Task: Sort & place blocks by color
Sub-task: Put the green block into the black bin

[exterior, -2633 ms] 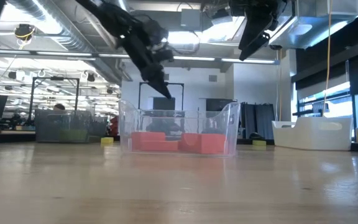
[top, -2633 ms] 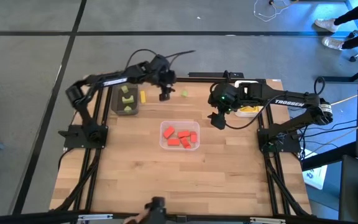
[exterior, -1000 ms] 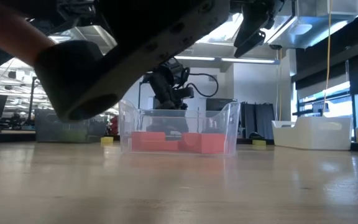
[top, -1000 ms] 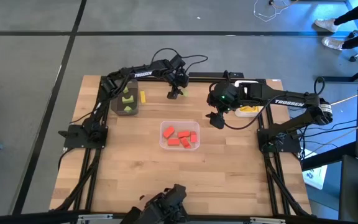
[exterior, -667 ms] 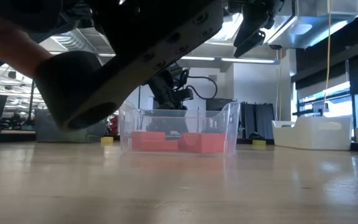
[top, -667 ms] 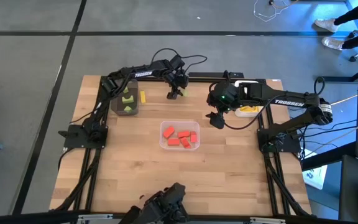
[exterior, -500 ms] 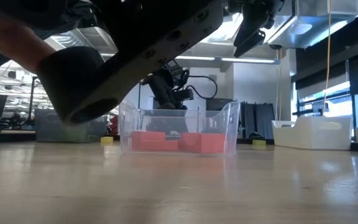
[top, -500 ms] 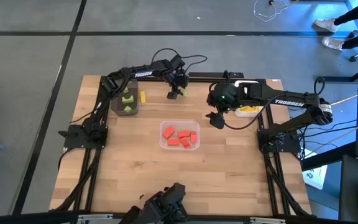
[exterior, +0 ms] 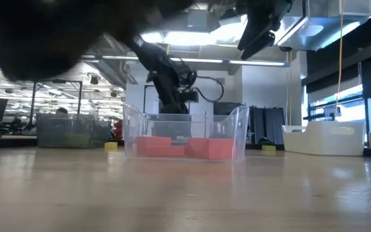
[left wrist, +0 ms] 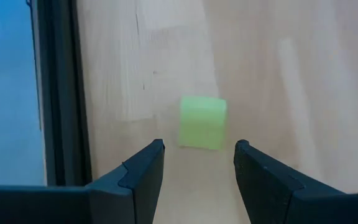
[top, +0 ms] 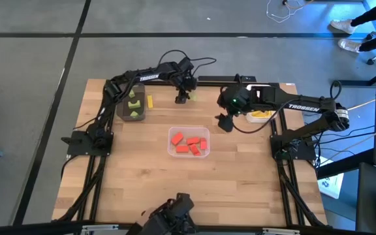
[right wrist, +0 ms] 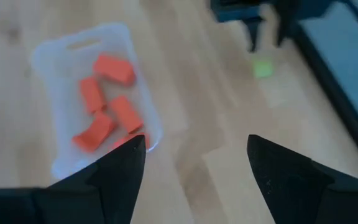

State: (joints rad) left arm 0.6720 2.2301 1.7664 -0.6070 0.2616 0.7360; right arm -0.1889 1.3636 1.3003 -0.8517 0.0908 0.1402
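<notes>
Not much has changed over the last second. The left arm hasn't really moved, and its left pincer (top: 182,98) is still parked low at the far edge of the light wooden counter (top: 142,189), a bit farther left than a moment ago. The right pincer (top: 222,122) has slid slightly toward the far side and left, still up in the air. The dark blurry shape in the upper left of the low view has moved higher up.

Going left to right: the dark grey rectangular tray (top: 134,104) holds a few light green blocks (top: 134,103). Just right of it lies a small yellow bar-shaped block (top: 150,101), long axis running near-to-far. Next is the left pincer, fingers spread apart and gripping nothing, with the small light green cube block (left wrist: 202,122) on the counter just ahead of the fingertips, between their lines but untouched. It's roughly square, so no real long axis, and it's turned slightly askew to the counter edge.

Mid-counter, the clear plastic rectangular tray (top: 172,151) holds five red blocks (top: 190,143), elongated and pointing every which way. The right pincer hangs wide open and empty above the counter, right of that tray. Far right, the white rectangular tray (top: 259,87) holds yellow blocks (top: 260,115), mostly hidden by the arm.
</notes>
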